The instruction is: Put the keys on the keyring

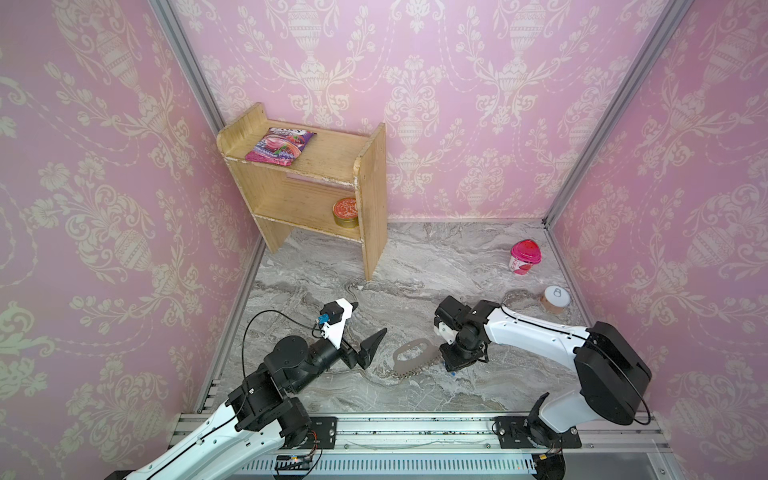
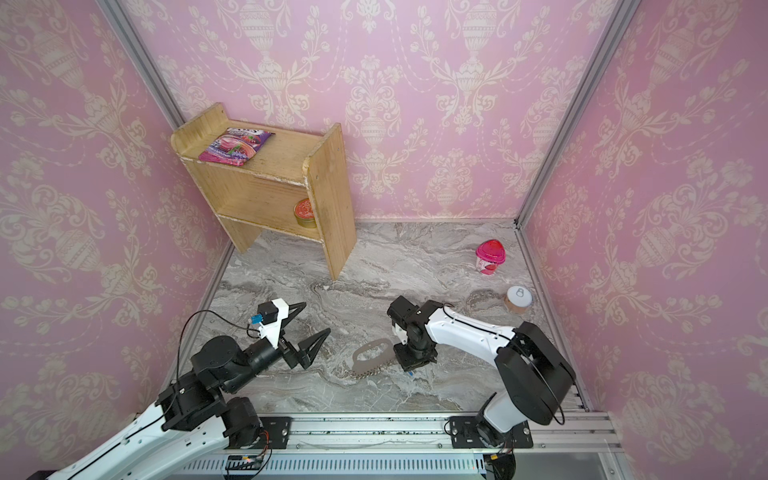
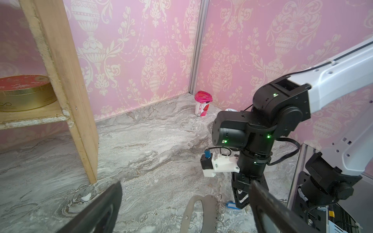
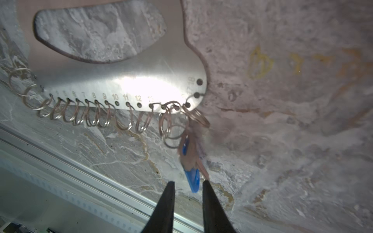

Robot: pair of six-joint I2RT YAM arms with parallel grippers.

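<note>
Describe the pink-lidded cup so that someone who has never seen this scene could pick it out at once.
Start at the marble tabletop and go to its far right corner, by the metal post. The cup stands upright there. Unlike the squat brown tub with a white lid nearer the front, it is taller, white with red print, and capped in bright pink.

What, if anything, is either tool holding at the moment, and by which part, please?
Nothing appears to be held. The left tool is open and empty. The right tool is open, its jaws apart around the blue tag end of the keys, not clamping it.
</note>
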